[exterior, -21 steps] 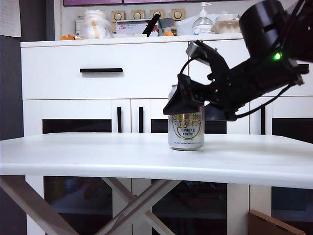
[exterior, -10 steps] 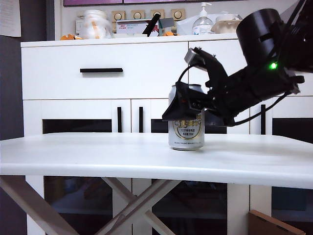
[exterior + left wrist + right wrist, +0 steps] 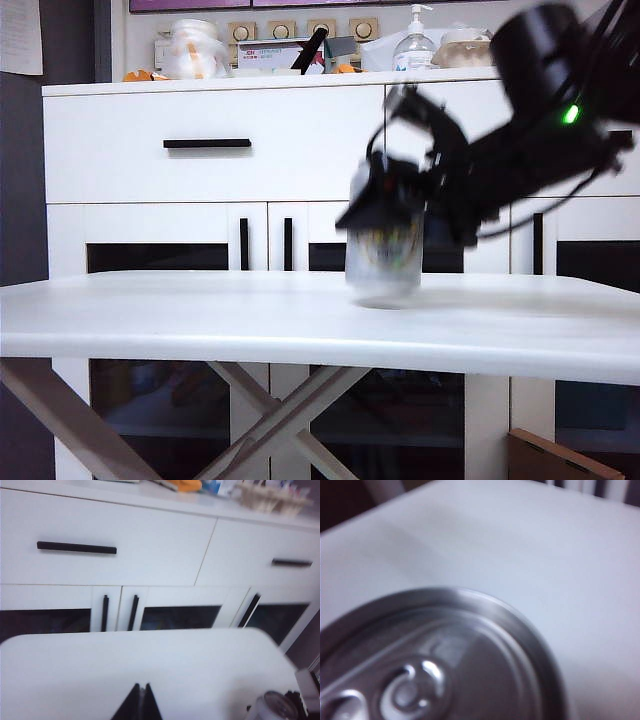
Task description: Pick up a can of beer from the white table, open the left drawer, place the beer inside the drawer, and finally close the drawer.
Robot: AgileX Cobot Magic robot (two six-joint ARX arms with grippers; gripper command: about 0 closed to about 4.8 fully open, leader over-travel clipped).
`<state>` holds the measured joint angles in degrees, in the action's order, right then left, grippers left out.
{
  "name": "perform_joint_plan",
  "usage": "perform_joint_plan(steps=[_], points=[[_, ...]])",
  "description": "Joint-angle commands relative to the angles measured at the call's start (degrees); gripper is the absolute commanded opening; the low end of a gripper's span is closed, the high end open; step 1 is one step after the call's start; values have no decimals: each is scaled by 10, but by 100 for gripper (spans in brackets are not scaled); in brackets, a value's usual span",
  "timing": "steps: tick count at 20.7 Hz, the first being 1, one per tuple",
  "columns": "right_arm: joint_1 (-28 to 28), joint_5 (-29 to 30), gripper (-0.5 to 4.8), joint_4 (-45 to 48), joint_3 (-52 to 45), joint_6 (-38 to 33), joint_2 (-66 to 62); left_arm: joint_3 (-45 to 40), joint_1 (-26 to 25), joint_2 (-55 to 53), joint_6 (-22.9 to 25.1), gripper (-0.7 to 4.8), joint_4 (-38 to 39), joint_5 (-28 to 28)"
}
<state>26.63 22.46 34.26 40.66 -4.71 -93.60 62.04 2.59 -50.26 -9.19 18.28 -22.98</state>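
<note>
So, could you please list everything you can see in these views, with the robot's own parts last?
can of beer: one, silver with gold label, upright in the right pincer, just off the table, blurred.
white table: one, white, foreground, on pale crossed legs.
left drawer: one, white, shut, black bar handle.
right drawer: one, white, shut, beside the left one.
cabinet doors: several, white, vertical black handles, below the drawers.
pump bottle: one, clear, on the cabinet top among blurred clutter.
right pincer: one, black, around the can's upper part; jaws blurred.
left pincer: one, black, shut, over the table, away from the can.
</note>
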Motion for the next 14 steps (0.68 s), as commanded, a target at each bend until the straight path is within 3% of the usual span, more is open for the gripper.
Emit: perform_joint_plan(steps=[1,7,9,13,14], points=[[2,-7,53,-12,8,-2,87,3,-1,-4,-74,-6,-38,-2],[1,-48,53,-99,19,2,274,3,0,-51,-233,-6,-159,-3],[1,-47,53,-166,47,2,310,2,10,-81,-339,-6,-208,1],[1,-43,53,-212,95,5,334,1,21,-153,-432,-6,-358,3],[1,-43,53,-221,106,5,335,1,22,-174,-473,-6,-397,3]])
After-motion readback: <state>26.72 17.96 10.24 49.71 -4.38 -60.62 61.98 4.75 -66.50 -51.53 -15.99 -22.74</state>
